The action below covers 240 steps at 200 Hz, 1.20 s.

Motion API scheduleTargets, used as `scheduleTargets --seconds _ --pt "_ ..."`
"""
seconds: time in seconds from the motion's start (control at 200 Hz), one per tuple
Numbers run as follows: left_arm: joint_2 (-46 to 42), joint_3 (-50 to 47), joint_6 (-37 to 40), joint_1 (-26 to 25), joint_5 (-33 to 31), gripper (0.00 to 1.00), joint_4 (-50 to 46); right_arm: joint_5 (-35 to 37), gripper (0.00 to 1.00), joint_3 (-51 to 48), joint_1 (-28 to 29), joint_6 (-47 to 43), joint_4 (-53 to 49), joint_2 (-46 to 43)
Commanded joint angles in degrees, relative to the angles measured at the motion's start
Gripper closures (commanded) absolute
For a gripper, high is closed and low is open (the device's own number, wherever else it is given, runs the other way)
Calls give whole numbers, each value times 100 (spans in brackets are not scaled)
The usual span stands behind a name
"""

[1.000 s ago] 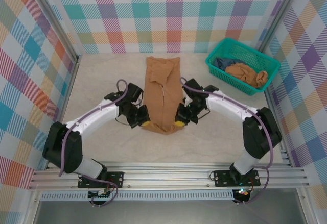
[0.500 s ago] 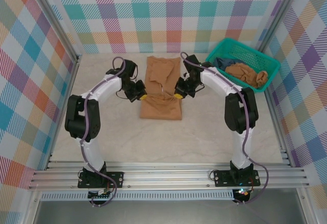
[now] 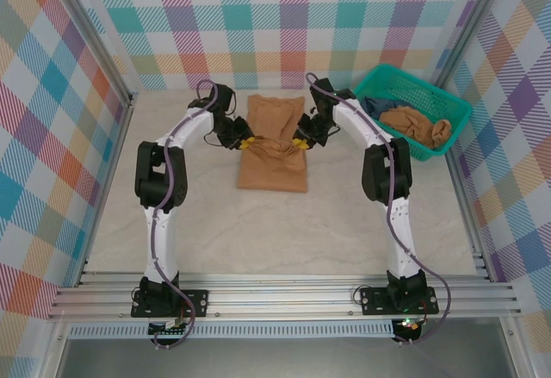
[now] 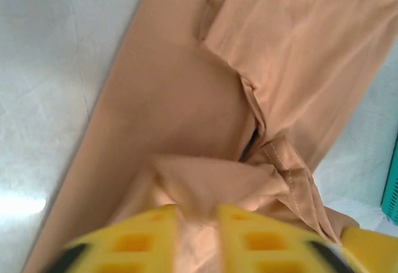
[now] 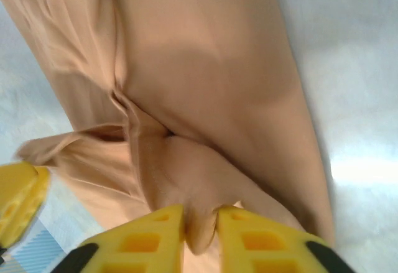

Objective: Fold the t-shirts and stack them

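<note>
Table (image 3: 344, 223), pale and marbled, fills the floor of a booth with plaid walls (image 3: 293, 25). The left arm (image 3: 159, 180) and right arm (image 3: 383, 180) both reach far across it and bend inward toward the middle of the far half.

Between them lies a tan-brown t-shirt (image 3: 274, 158), a long narrow panel running from near the back wall toward the arms' bases. Its near part lies flat on the table. A crumpled ridge crosses it where the two grippers meet it.

To the right, near the back corner and apart from the shirt, sits a teal mesh basket (image 3: 362, 85). It holds a crumpled tan garment (image 3: 417, 127) and a dark blue cloth (image 3: 374, 105).

The left gripper (image 3: 248, 144) sits at the shirt's left edge and the right gripper (image 3: 299, 144) at its right edge, level with each other.

From the left wrist, the left gripper (image 4: 198, 214) has its yellow fingers (image 4: 140, 235) opening around a bunched fold. The rest of the t-shirt (image 4: 186, 99) stretches away beyond it.

From the right wrist, the right gripper (image 5: 200, 214) likewise has a fold of cloth between its opening yellow fingers (image 5: 252, 235). The t-shirt (image 5: 205, 68) spreads out past them onto the table.
</note>
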Motion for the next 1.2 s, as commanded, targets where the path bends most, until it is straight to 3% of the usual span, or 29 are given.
scheduleTargets --seconds 0.0,0.135,0.275,0.365,0.425,0.565,0.81,1.045,1.085,1.195 --pt "12 286 35 124 -158 52 -191 35 61 474 -67 -306 -110 187" --pt "-629 33 -5 108 -844 51 -388 375 51 676 -93 -523 -162 -154" --pt "-1380 -1024 -181 -16 -767 61 -139 545 51 -223 -3 -523 -14 -849" --pt "-1638 -1715 -409 -141 -417 82 209 532 62 -1285 88 -345 512 -1411" --pt "-1621 -1959 -521 -254 -291 90 342 357 74 -2022 147 -122 996 -1712" --pt "-1271 -1962 -620 -452 -222 93 383 15 89 -2400 357 116 1312 -1622" --pt "-675 -1504 -430 -510 -348 100 16 -189 91 -2406 374 258 1474 -1019" --pt "397 169 -415 -281 -622 98 -423 -169 91 -1103 166 352 1116 -33" --pt "512 346 -460 -206 -628 93 -399 -122 89 -1037 100 392 1124 39" --pt "560 627 -430 -78 -647 67 -364 -112 78 -1014 -3 360 1209 -52"
